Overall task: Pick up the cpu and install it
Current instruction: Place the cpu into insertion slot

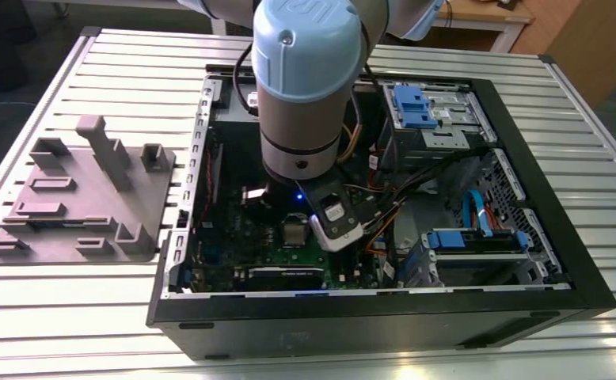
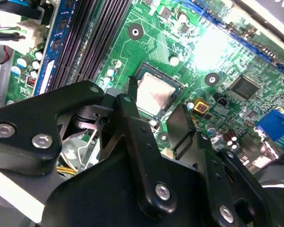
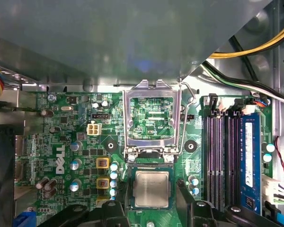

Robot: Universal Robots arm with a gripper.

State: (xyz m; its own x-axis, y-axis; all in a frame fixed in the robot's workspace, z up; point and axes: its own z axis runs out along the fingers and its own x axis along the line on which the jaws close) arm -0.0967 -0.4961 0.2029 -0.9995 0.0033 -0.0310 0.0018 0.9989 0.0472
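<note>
An open black computer case (image 1: 393, 324) lies on a slatted metal counter (image 1: 96, 55), with a grey plastic tray (image 1: 81, 229) of raised blocks beside it on the exterior view's left. Inside, the green circuit board (image 3: 61, 142) shows its socket's metal frame (image 3: 151, 118) hinged open, dark memory slots (image 3: 222, 156) alongside, and yellow cables (image 3: 255, 47) running near the case wall.

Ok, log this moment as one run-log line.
end effector: open, straddling cpu | cpu: lying in socket | load plate: raised open
</note>
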